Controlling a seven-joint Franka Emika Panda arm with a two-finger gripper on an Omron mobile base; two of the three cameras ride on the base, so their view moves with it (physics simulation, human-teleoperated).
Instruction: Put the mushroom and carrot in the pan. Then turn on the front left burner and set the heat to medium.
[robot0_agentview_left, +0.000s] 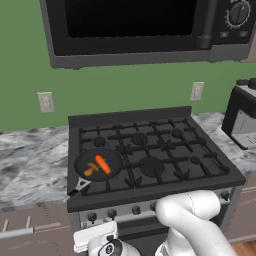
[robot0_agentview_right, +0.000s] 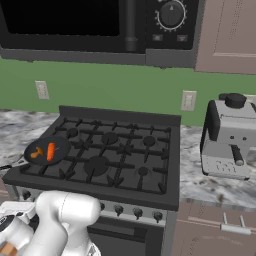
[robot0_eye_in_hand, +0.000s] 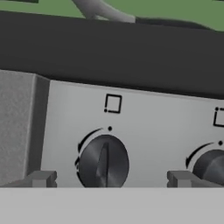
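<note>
Gripper (robot0_eye_in_hand: 105, 178) stands with its jaws wide apart, holding nothing, and I see its fingertips (robot0_eye_in_hand: 42, 178) flanking the leftmost stove knob (robot0_eye_in_hand: 103, 162) on the grey control panel (robot0_eye_in_hand: 144, 127). From my left base view, the pan (robot0_agentview_left: 98, 164) rests on the front left burner, carrot (robot0_agentview_left: 103, 163) inside, mushroom (robot0_agentview_left: 91, 169) at the carrot's 8 o'clock.

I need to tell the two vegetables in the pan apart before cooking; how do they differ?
The bright orange-red stubby carrot is longer and straighter than the small brownish-orange mushroom, which is duller and bends into a cap and stem. The carrot lies nearer the middle of the round dark frying pan; the mushroom lies nearer the handle side. Both rest inside the pan.
</note>
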